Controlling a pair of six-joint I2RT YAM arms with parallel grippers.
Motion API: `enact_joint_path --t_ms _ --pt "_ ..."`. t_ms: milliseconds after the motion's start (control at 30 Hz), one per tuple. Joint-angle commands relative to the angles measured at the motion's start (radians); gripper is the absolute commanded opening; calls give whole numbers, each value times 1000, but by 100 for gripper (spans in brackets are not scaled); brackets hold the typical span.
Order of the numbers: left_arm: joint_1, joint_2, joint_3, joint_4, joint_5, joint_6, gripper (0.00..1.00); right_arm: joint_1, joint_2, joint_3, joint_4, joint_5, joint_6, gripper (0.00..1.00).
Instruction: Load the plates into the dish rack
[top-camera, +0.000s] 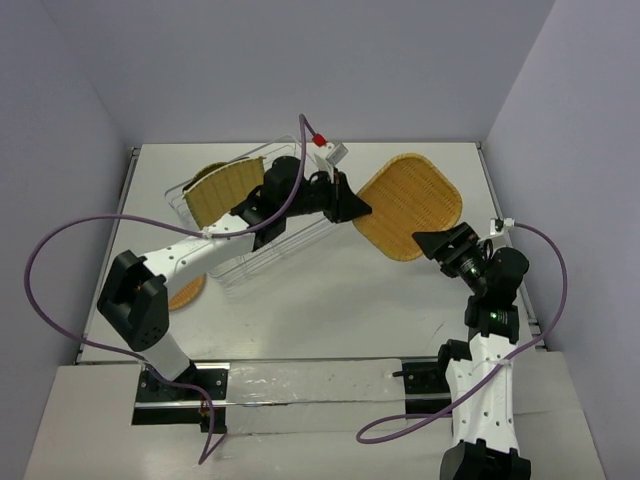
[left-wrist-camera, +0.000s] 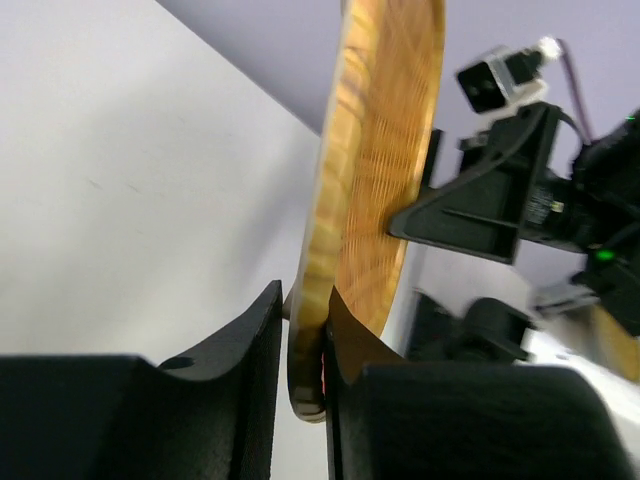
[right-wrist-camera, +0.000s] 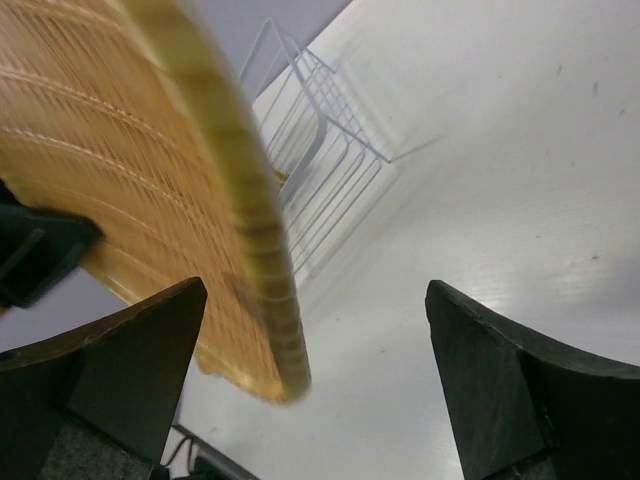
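The right hand (right-wrist-camera: 315, 350) gapes wide astride the near rim of the rounded-square orange plate (top-camera: 410, 205), gripping nothing. The left hand (left-wrist-camera: 303, 320) clamps its opposite edge, holding it tilted off the desk (top-camera: 330, 300), presumably for the dish rack (top-camera: 250, 265) behind.

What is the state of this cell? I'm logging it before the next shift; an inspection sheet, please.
Surface: white table, bare centre.
Job's things: dish rack holds an upright woven plate; rounded-square woven plate held above the table; round plate partly under the left arm.
Clutter: nothing seen.
Grippers: left gripper shut on the rounded-square plate's rim; right gripper open, straddling its edge.
Cables: purple cables loop beside both arms.
Surroundings: pale walls on three sides.
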Motion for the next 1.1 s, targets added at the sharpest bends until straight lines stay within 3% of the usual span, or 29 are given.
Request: enact_joint_path --t_ms 0,100,400,567,700,867,1067 --pt "34 -130 147 -135 -195 304 0 3 -7 62 22 56 -60 100" --pt "74 -143 200 -205 -210 400 0 2 -9 96 26 26 -89 100" --pt "157 -91 343 -378 -238 478 0 3 -28 84 98 -75 -84 100" --pt "244 -130 330 -377 -244 573 0 3 -14 76 100 -81 -91 100" --pt "342 -207 248 -299 -227 630 0 3 -9 77 102 -74 -113 100" --pt "447 -360 -15 -44 -194 698 0 3 20 85 102 -77 -139 100" --pt "505 -512 -192 75 -169 726 0 3 60 86 104 -84 -174 100"
